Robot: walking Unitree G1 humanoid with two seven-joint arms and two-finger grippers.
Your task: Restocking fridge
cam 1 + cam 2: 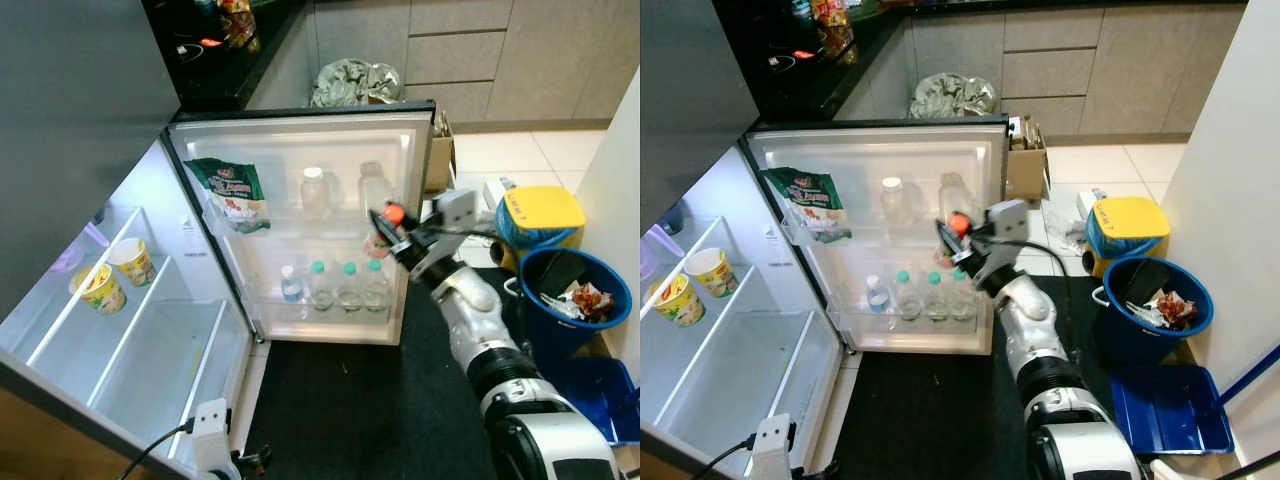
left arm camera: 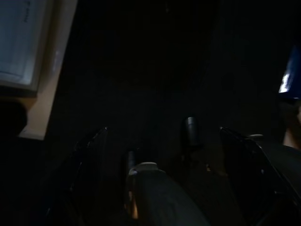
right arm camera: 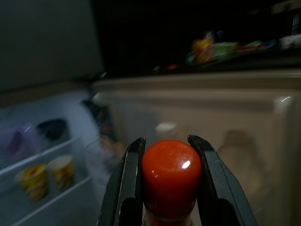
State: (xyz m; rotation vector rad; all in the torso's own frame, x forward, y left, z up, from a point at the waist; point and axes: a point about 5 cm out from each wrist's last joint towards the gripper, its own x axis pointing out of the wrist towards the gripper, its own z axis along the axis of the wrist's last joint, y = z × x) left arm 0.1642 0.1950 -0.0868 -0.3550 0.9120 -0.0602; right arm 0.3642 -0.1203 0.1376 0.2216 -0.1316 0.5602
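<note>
The right gripper is raised in front of the open white fridge door, its two black fingers closed snugly on either side of a small bottle with a rounded red-orange cap, held beside the door's upper rack. On that rack stand two clear plastic bottles with pale caps and a green and white printed snack bag. On the lower door rack stands a row of small water bottles with teal caps. Inside the lit fridge, two yellow printed noodle cups sit on a glass shelf. To the robot's right are a blue bin full of rubbish and a yellow-lidded container. The left gripper hangs in deep shade with its fingers spread wide apart, holding nothing.
</note>
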